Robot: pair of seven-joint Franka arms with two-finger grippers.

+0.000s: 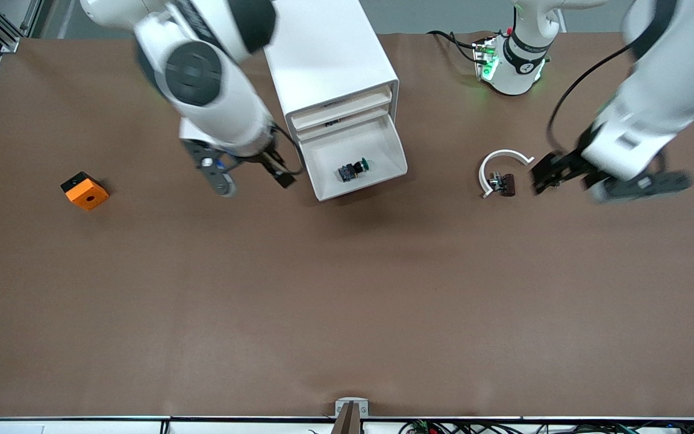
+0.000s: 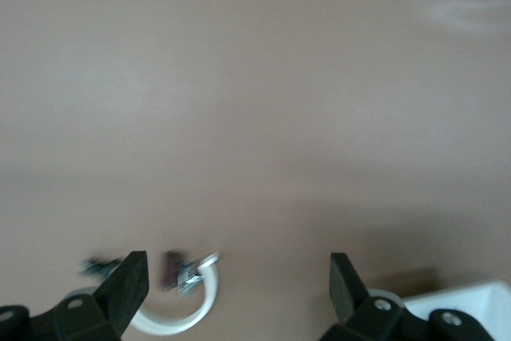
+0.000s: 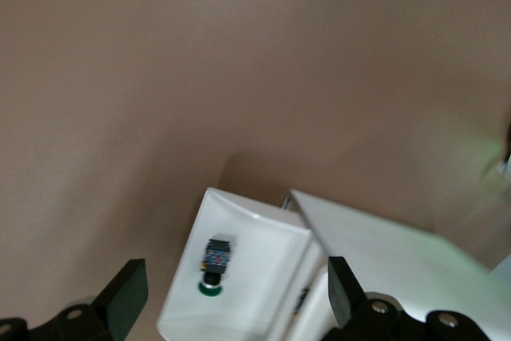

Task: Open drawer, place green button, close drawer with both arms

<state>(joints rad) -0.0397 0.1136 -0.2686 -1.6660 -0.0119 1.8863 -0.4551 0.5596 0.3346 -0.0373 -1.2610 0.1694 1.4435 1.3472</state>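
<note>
The white cabinet (image 1: 329, 60) stands toward the robots' side of the table. One drawer (image 1: 323, 188) is pulled out toward the front camera. The green-capped button (image 1: 353, 169) lies on its side in it. My right gripper (image 1: 276, 170) is open and empty, high beside the drawer's corner toward the right arm's end. Its wrist view (image 3: 231, 277) shows the drawer (image 3: 180, 293), the button (image 3: 214, 265) and the cabinet (image 3: 383, 253) between its open jaws. My left gripper (image 1: 544, 175) is open and empty above the table, toward the left arm's end, apart from the cabinet; its own view (image 2: 235, 269) shows a white ring and clip between its jaws.
A white C-shaped ring (image 1: 503, 158) with a small black and brown clip (image 1: 503, 182) lies just beside the left gripper; both show in the left wrist view, ring (image 2: 188, 317) and clip (image 2: 174, 269). An orange cube with a black hole (image 1: 85, 191) sits toward the right arm's end.
</note>
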